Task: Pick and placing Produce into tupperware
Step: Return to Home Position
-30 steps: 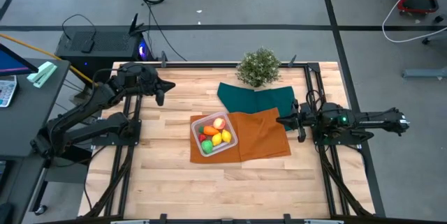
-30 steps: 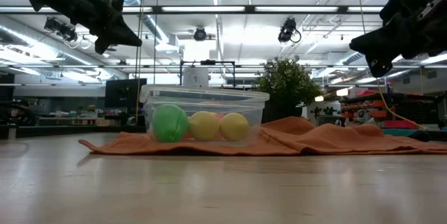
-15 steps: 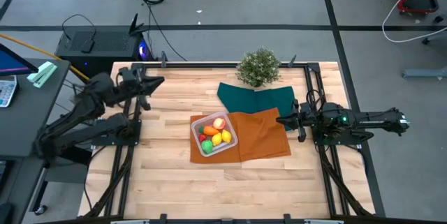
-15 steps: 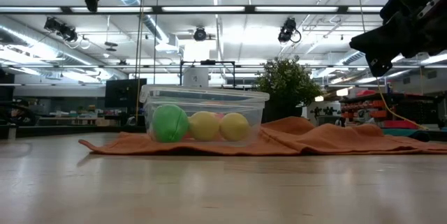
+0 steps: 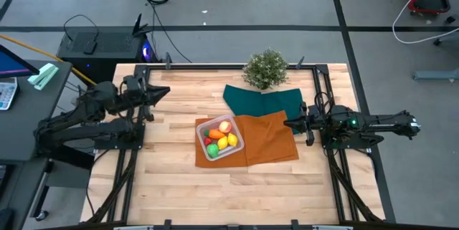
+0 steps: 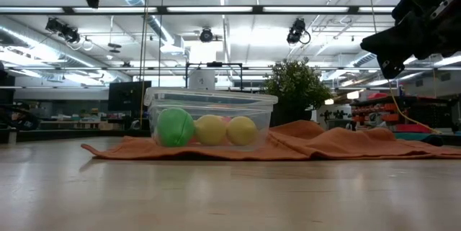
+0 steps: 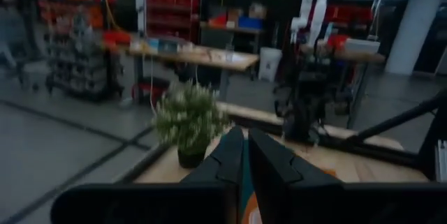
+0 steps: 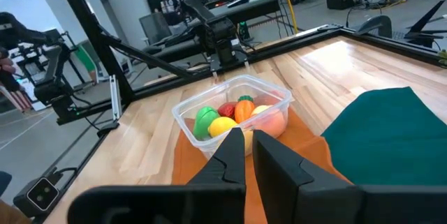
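No text, label, brand, number or sign is showing clearly enough to be read in any of the views
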